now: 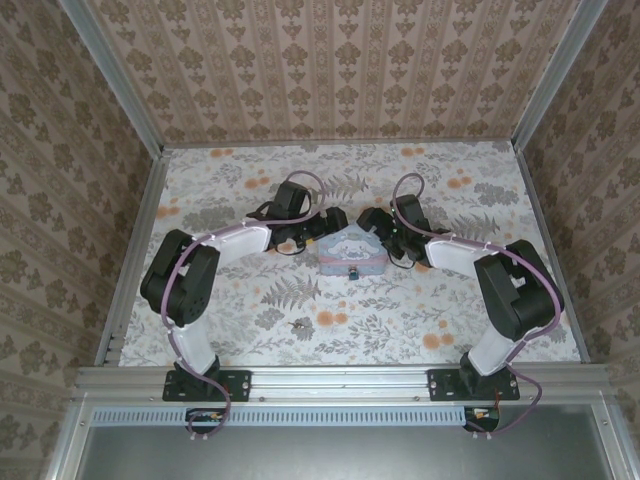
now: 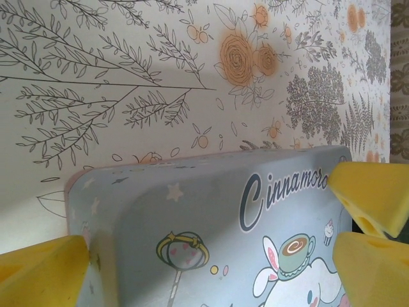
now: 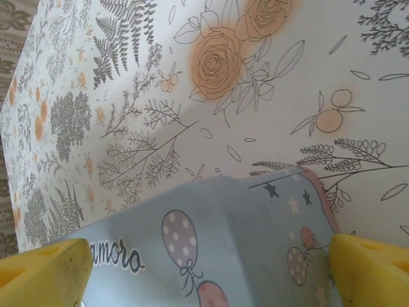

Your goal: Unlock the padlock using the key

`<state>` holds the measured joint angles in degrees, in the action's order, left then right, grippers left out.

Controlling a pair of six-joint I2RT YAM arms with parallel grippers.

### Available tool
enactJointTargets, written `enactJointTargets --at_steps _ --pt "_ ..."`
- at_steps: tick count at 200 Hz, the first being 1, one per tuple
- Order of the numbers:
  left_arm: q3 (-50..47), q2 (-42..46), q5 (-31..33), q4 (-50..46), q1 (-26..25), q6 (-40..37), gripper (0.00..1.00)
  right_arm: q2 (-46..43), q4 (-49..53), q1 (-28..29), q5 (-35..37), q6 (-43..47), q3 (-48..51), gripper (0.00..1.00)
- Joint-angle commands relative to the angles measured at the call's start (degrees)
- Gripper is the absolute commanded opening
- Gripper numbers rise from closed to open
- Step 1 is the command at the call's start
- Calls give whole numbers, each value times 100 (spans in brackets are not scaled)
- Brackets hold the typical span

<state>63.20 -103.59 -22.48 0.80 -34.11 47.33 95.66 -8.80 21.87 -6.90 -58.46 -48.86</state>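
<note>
The tiny bluish-teal padlock (image 1: 353,272) hangs at the near face of a pale blue cartoon-printed rectangular tin (image 1: 352,254) in the middle of the table. A small dark object, probably the key (image 1: 297,325), lies on the cloth in front of the tin, to its left. My left gripper (image 1: 320,232) is at the tin's left rear corner and my right gripper (image 1: 384,236) at its right rear corner. Both stand open wide, with yellow fingers (image 2: 39,272) (image 3: 45,272) on either side of the tin lid (image 2: 211,211) (image 3: 217,236). Whether any finger touches the tin is unclear.
The floral tablecloth (image 1: 400,320) runs to metal rails on the left (image 1: 135,260) and right (image 1: 550,250). Patterned walls enclose the back and sides. Open cloth lies in front of the tin, around the key.
</note>
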Motion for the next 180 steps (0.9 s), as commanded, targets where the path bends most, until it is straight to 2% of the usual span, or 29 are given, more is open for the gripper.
enactJointTargets --at_steps 1,35,63,92,103,133,180 --pt "-143 272 -202 355 88 -129 100 -181 108 -14 -119 83 -72 100" --pt "-249 546 -195 337 394 -244 100 -736 348 -334 36 468 166 99" --pt "-347 820 -222 212 623 -366 100 -1256 688 -459 90 1160 227 100" --pt "-568 1228 -274 127 763 -348 100 -1705 853 -417 -555 1972 227 97" --pt "-673 1435 -299 96 1007 -332 100 -1888 1017 -328 -783 2306 216 95" --pt "-972 1972 -220 -102 1316 -346 100 -1963 1618 217 -1141 3058 -45 92" --pt "-1285 2633 -134 -604 1996 -472 100 -1353 2412 1792 -835 3968 -616 88"
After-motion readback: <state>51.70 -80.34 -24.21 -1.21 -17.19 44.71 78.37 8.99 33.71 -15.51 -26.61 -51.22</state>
